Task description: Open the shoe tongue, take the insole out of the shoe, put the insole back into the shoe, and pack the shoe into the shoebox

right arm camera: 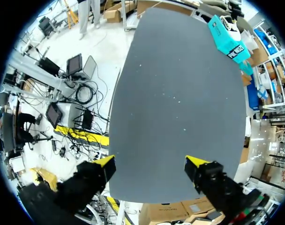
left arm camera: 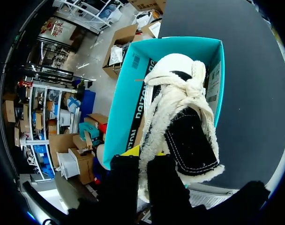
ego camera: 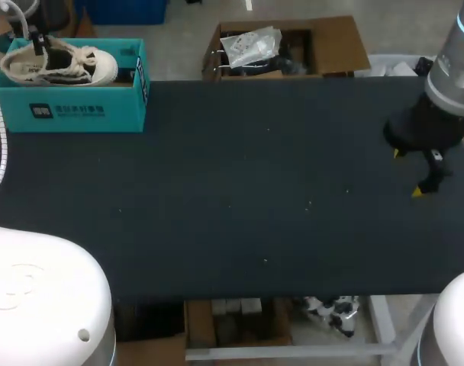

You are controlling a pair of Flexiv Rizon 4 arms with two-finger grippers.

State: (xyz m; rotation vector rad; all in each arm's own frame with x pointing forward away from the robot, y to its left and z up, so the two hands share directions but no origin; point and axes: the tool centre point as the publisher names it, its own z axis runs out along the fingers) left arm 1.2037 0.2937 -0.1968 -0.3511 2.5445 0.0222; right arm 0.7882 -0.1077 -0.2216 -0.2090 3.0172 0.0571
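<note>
Packing, final step | shoe (ego camera: 60, 65) lies inside teal shoebox (ego camera: 72, 107), upper left of head frame | left gripper (left arm camera: 141, 161) pinches its heel rim | right gripper (right arm camera: 152, 165) spread wide, empty, above table (ego camera: 240, 191) at right | insole partly visible; remaining, likely: release only

We observe one dark surface (ego camera: 240, 191) covering the work area. A few small pale specks (ego camera: 309, 204) lie scattered on it, well apart, mostly around the middle.
</note>
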